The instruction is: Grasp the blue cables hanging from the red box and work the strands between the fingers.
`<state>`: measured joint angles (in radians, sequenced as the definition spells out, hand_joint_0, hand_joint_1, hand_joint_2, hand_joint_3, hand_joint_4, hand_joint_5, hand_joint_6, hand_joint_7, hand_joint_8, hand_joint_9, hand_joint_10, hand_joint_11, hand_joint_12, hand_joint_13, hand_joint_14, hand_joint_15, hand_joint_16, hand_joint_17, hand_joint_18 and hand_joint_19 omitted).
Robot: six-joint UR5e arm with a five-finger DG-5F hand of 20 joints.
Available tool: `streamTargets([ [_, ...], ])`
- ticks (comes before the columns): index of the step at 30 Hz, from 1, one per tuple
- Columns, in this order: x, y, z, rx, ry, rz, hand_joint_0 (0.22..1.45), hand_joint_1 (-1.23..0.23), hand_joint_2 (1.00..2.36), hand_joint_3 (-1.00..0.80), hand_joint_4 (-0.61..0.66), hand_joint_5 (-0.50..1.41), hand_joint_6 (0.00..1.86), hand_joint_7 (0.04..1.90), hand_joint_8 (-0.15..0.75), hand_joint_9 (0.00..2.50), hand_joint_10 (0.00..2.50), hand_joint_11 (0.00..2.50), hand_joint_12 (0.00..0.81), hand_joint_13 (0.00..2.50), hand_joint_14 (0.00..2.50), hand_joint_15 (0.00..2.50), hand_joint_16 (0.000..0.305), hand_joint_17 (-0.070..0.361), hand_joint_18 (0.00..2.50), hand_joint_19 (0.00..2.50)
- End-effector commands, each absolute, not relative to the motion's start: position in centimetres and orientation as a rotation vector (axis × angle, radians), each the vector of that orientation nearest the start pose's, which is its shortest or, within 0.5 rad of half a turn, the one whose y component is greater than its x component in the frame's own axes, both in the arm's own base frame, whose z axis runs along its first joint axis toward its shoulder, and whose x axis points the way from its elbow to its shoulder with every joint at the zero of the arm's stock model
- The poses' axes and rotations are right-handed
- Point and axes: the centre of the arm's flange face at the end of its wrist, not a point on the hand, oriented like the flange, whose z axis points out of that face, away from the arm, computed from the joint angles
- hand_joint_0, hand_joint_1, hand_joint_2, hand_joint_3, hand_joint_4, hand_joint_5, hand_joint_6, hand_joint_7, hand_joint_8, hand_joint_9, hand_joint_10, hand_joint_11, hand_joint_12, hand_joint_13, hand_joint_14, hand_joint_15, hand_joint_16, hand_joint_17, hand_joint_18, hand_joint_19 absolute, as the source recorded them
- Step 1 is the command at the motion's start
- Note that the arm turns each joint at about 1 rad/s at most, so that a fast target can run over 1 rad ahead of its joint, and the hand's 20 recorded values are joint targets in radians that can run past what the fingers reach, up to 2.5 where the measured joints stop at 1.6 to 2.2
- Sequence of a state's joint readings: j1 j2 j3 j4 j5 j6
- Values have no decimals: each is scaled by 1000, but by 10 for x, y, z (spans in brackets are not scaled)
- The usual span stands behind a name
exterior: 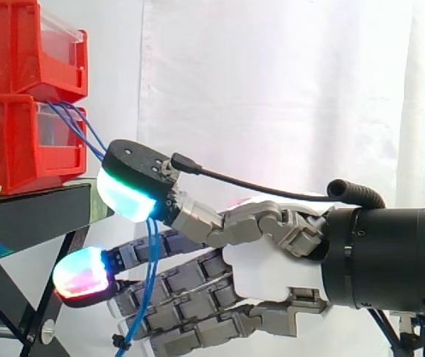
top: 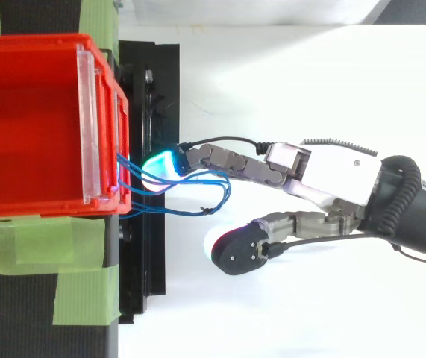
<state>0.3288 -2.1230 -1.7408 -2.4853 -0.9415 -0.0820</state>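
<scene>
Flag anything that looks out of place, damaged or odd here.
Nothing looks spilled or broken. The blue cables trail from the red bin in loose, crossing loops that lie across the robot hand's straight fingers. This is untidy, but no damage shows.

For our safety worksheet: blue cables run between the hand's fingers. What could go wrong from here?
1. The blue cables loop among the fingers of the hand; drawing back could snag them and tug the red bin.
2. A glowing fingertip sits near the bin's front; reaching further may bump it.
</scene>
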Motion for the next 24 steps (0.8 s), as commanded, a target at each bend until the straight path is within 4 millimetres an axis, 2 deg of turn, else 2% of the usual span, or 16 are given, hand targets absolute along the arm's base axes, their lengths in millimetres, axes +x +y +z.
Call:
streamTargets([
  [1,625,11,163,1293,1072,910,704,-451,1000,-1000,199,-351,7,707,352,110,4,232,401,0,4,219,73,164,0,211],
  [21,631,7,168,1290,1032,1016,710,-453,1000,-1000,200,-346,6,703,356,143,5,266,405,0,5,230,72,162,0,222],
  [23,631,7,168,1288,1033,1019,711,-453,1000,-1000,200,-346,7,703,359,167,5,298,406,0,5,240,72,162,0,217],
  [24,631,7,169,1287,1033,1021,710,-485,1000,-1000,212,-310,6,679,377,243,4,262,417,35,4,200,74,167,77,162],
])
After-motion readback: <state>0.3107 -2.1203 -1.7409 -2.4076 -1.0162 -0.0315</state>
